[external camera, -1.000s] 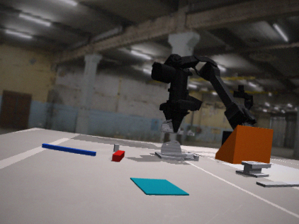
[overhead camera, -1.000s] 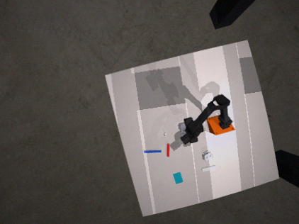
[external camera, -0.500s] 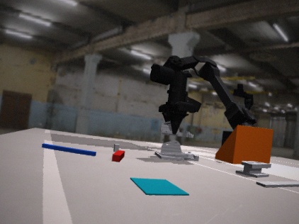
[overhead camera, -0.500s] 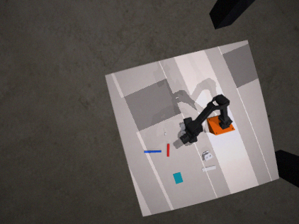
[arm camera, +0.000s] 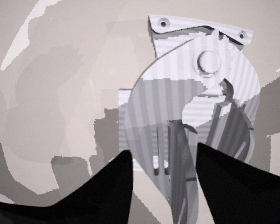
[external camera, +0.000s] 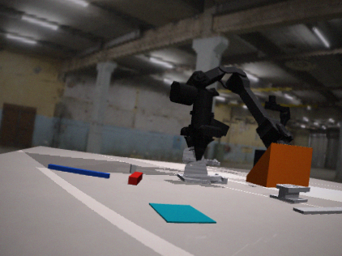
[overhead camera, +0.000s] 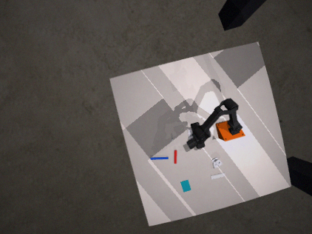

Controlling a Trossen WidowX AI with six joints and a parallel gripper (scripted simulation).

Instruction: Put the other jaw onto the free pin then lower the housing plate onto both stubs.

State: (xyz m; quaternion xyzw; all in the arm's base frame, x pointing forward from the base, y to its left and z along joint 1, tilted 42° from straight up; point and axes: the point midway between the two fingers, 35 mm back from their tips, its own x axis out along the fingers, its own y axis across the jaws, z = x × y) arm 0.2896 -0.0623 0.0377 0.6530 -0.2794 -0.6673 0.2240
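My gripper points down and is shut on a pale grey jaw, a rounded plate with a round boss near its top. It hangs over the grey base, whose flange with screw holes shows beyond it. A darker striped part shows at the lower right, partly covered; it may be the other jaw. Whether the teeth mesh, and the free pin, cannot be seen. A grey piece with two flat faces, perhaps the housing plate, stands apart from the base.
A pale flat bar lies near the grey piece. A red block, a blue bar and a teal sheet lie on the table. The arm's orange mount stands nearby.
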